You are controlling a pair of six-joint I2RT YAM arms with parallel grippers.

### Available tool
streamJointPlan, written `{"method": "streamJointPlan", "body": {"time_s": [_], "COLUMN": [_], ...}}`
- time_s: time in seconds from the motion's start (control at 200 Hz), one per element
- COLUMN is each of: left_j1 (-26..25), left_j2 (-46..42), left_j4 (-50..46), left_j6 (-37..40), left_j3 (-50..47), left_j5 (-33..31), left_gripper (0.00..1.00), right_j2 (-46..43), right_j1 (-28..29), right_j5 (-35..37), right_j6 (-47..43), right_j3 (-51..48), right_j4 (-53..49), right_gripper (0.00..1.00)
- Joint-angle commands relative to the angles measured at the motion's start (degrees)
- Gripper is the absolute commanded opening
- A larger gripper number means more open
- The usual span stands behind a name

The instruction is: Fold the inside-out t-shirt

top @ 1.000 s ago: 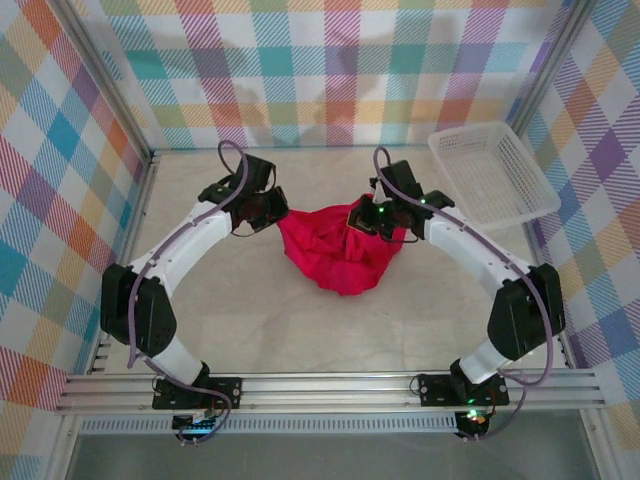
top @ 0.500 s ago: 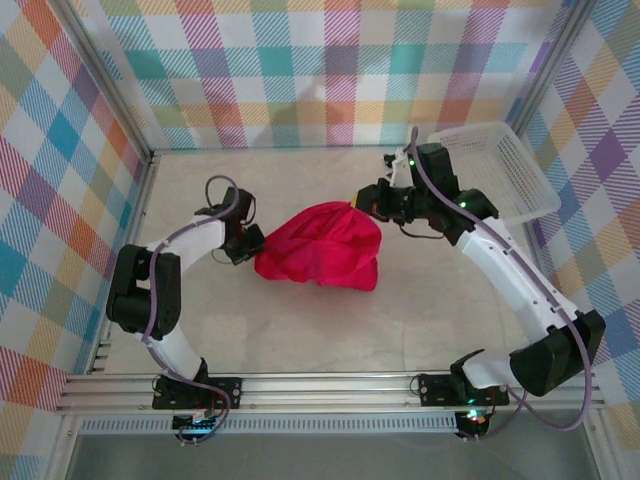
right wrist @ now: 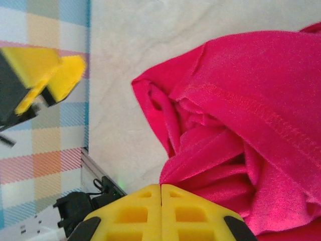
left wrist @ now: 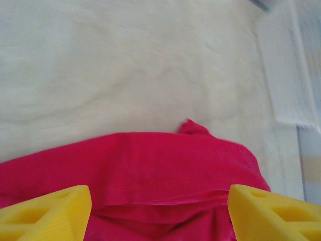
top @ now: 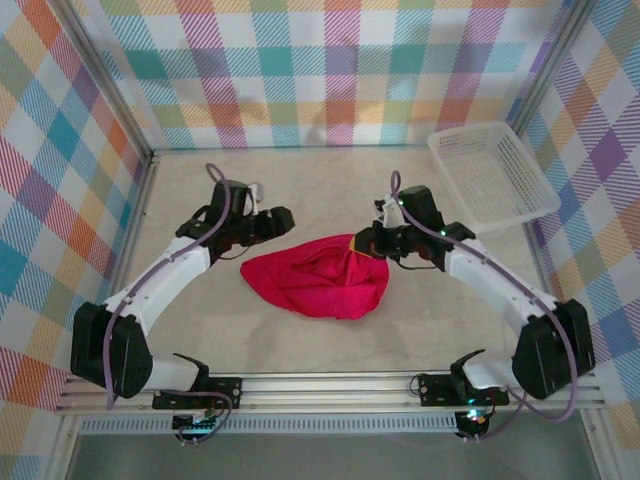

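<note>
Left gripper (left wrist: 160,215): jaws wide open, yellow fingers (left wrist: 45,211) far apart, nothing held. We see it hang just above the far-left edge of the t-shirt (top: 315,282). Right gripper (top: 362,243): jaws closed. We note they pinch a fold at the t-shirt's right edge, with cloth bunched at the tips. The t-shirt lies crumpled in a low red heap mid-counter (top: 300,340), between the two arms. A white mesh basket (top: 495,175) sits well apart, at the far right corner.

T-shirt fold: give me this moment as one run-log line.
t-shirt: crumpled heap, not folded | left gripper: open, empty, at shirt's left side | right gripper: shut at shirt's right edge, pinch on cloth unclear
</note>
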Motion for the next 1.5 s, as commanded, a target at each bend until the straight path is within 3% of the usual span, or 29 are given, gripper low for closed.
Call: {"method": "streamJointPlan", "body": {"time_s": [0.0,0.105,0.305,0.345,0.43,0.53,0.635,0.815,1.055,1.25,1.415,1.495], "left_j1": [-4.2,-6.9,-9.6,-9.8,-9.8,-9.5,-6.2,5.8,17.9,20.9,20.0,17.1], "left_j2": [6.0,13.2,25.3,27.1,30.3,33.7,34.4,29.5,20.3,18.2,16.2,13.3], "left_j4": [6.4,6.5,0.4,-0.2,-1.9,-7.6,-12.8,-15.3,-13.5,-11.9,-10.0,-12.2], "left_j6": [8.1,13.2,17.6,17.4,16.6,16.5,14.5,5.7,-0.7,-2.6,-2.9,-1.3], "left_j3": [1.7,4.7,12.8,14.1,16.9,22.2,25.8,25.4,16.3,10.9,8.2,8.6], "left_j5": [10.7,14.9,13.9,14.7,16.2,15.5,9.6,-0.3,-8.0,-9.3,-9.3,-13.1], "left_gripper": [0.75,0.77,0.78,0.71,0.46,0.0,0.0,0.0,0.0,0.0,0.0,0.32], "right_j2": [-4.8,-5.8,-6.3,-6.4,-6.7,-6.7,-6.7,-9.4,-19.7,-23.0,-19.6,-17.1], "right_j1": [-0.2,-0.2,-0.2,-0.2,-0.2,-0.3,-0.3,-0.4,-3.8,-11.2,-12.2,-12.2], "right_j5": [-1.9,-1.2,-1.3,-1.0,-0.4,1.2,4.7,11.8,26.1,29.6,21.7,16.1], "right_j6": [-2.6,-2.2,-2.0,-1.9,-2.0,-2.7,-4.3,-4.4,-4.2,-3.3,-1.9,-0.8], "right_j3": [-3.2,-4.7,-5.2,-5.2,-4.7,-3.2,0.0,5.9,6.0,2.6,-0.2,0.6], "right_j4": [5.4,5.4,4.8,4.6,3.9,1.8,-2.8,-11.3,-20.8,-24.8,-19.7,-16.9], "right_gripper": [0.0,0.0,0.0,0.0,0.0,0.0,0.0,0.0,0.0,0.0,0.0,0.0]}}
